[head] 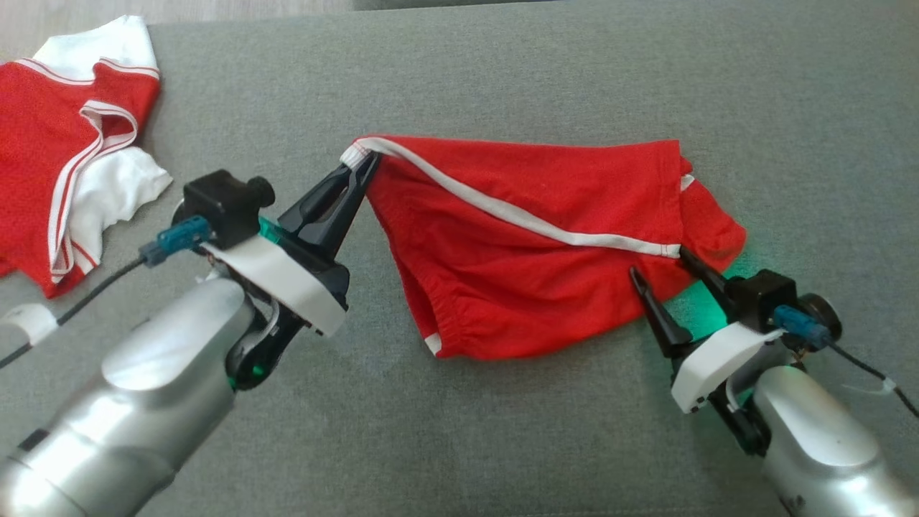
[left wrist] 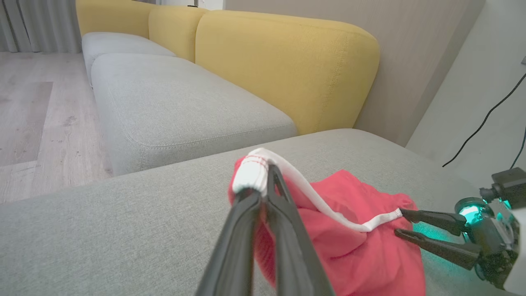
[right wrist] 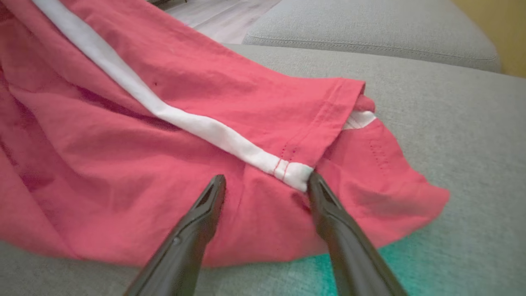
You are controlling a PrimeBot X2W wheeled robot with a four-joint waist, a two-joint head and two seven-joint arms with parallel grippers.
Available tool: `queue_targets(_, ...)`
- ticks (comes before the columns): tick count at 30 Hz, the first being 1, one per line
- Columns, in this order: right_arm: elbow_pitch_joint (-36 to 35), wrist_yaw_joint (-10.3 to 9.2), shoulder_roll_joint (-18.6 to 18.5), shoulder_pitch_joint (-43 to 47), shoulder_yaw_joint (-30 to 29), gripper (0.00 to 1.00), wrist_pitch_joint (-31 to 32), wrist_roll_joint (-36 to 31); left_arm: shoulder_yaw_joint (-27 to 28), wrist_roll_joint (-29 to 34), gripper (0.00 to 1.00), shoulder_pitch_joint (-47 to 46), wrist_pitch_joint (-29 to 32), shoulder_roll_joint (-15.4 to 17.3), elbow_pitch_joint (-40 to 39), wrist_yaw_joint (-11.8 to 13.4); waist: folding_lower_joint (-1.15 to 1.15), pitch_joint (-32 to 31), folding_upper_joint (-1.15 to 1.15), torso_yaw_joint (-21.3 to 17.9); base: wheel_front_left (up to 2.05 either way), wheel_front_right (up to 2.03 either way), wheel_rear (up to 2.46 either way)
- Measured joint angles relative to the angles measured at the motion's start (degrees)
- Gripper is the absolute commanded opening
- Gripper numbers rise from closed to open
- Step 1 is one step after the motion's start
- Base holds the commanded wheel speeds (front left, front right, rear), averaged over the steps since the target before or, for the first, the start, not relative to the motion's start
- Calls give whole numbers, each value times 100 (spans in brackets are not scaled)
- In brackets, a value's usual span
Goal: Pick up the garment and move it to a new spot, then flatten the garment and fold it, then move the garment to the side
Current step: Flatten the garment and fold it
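Head view: the garment point(head: 531, 237), a pair of red shorts with a white stripe point(head: 524, 219) running down one side, lies spread across the middle of the grey seat cushion point(head: 502, 72), its gathered waistband at the left end. The left hand point(head: 362, 165) is clamped tight on the white-banded corner at the garment's left end and lifts that corner off the cushion. The right hand point(head: 659, 262) stands wide apart at the opposite hem and grips nothing, one fingertip at the end of the stripe. A second garment point(head: 64, 143), red and white, lies crumpled at the cushion's far left, well apart. Left wrist view: the left hand point(left wrist: 259, 181) pinches the white band between closed fingers, and the red cloth hangs rumpled beneath. The right hand point(left wrist: 399, 222) shows at the far hem with fingers parted and a green light behind them. Beyond are a yellow backrest point(left wrist: 287, 61), further grey seats, a pale wooden floor point(left wrist: 24, 115) and a dark cable point(left wrist: 481, 127) on the wall. Right wrist view: the right hand point(right wrist: 266, 177) is spread over the cloth, with one tip beside the stitched stripe end. The hem is folded over, and a green glow falls on the cushion below.
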Motion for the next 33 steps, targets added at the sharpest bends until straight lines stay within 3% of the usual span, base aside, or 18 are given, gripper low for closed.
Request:
queue_targets(1,32,0,27,0,1,96,0,0,-5,-5,0,-30,-11,0,1,0,0,2,0,11,0,0,0)
queue_targets(5,120,0,74,-28,14,51,0,0,-35,-24,0,-75,-48,1,8,0,0,12,0,57,0,0,0)
queue_targets(6,142,0,74,-61,13,33,0,1,-57,-24,0,-75,-49,1,11,0,0,16,0,67,0,0,0)
queue_targets(7,153,-1,76,-107,8,7,0,1,-91,-24,0,-76,-49,0,14,0,0,19,0,76,0,0,0)
queue_targets(8,153,-1,80,-148,-2,0,0,1,-130,-25,0,-79,-49,0,19,0,0,18,0,83,0,0,0)
queue_targets(14,132,0,104,-229,-194,0,0,-20,-171,-76,0,-86,-99,4,49,0,0,-42,0,103,0,0,0)
queue_targets(22,-525,0,45,-39,-662,0,-3,-287,-166,-70,0,-53,-152,41,34,0,0,-418,0,45,0,0,0)
queue_targets(30,-1161,0,-478,1446,-316,0,18,-4,-147,-70,0,531,-160,160,-342,10,-2,-835,0,48,0,0,0)
queue_targets(33,-1433,0,-556,2171,-198,0,292,288,-149,-70,0,863,-160,270,-530,40,-2,-859,0,74,0,0,0)
